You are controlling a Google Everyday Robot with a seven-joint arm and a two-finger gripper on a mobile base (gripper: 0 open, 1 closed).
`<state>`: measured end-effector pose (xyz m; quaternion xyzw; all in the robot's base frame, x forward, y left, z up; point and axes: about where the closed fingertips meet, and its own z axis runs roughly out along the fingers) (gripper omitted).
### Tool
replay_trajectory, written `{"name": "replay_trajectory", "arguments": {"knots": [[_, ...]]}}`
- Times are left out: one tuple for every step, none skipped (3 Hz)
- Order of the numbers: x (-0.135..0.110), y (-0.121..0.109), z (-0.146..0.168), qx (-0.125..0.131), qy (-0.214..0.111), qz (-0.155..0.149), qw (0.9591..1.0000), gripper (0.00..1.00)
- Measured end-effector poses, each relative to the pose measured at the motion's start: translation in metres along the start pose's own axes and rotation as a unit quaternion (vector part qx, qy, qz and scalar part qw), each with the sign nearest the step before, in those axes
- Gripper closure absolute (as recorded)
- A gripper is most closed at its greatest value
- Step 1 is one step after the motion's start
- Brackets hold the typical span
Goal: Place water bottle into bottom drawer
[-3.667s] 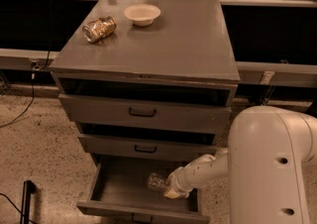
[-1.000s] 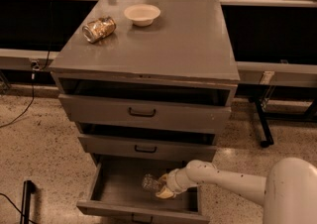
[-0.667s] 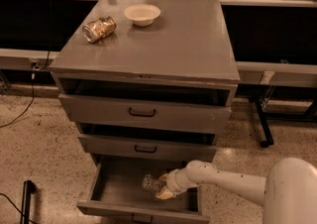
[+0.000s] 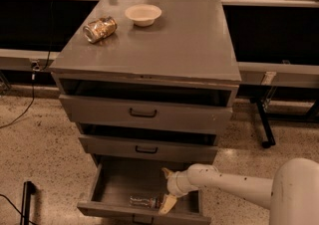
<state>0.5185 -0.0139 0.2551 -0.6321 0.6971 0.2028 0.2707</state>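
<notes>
The water bottle (image 4: pixel 144 201) lies on its side on the floor of the bottom drawer (image 4: pixel 107 181), near the front wall. The drawer is pulled out and is the lowest of three grey drawers. My gripper (image 4: pixel 166 189) is inside the drawer at its right side, just right of the bottle. It is open, with one pale finger up and one down, and holds nothing. The lower fingertip (image 4: pixel 167 204) sits close beside the bottle's end.
The two upper drawers (image 4: pixel 144 114) stand slightly open. On the cabinet top (image 4: pixel 189 45) lie a short jar (image 4: pixel 100 29) on its side and a white bowl (image 4: pixel 143 14). My white arm (image 4: pixel 234 185) reaches in from the right. A dark stand leg (image 4: pixel 264 124) is on the floor at the right.
The bottle was held in my gripper above the drawer floor. Now it lies lower and a little left on the floor, and the fingers have spread apart from it.
</notes>
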Motion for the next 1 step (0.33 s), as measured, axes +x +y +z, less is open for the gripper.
{"name": "replay_trajectory", "arguments": {"knots": [[-0.0015,0.0064,0.0033,-0.006,-0.001,-0.002,1.0000,0.00]]}}
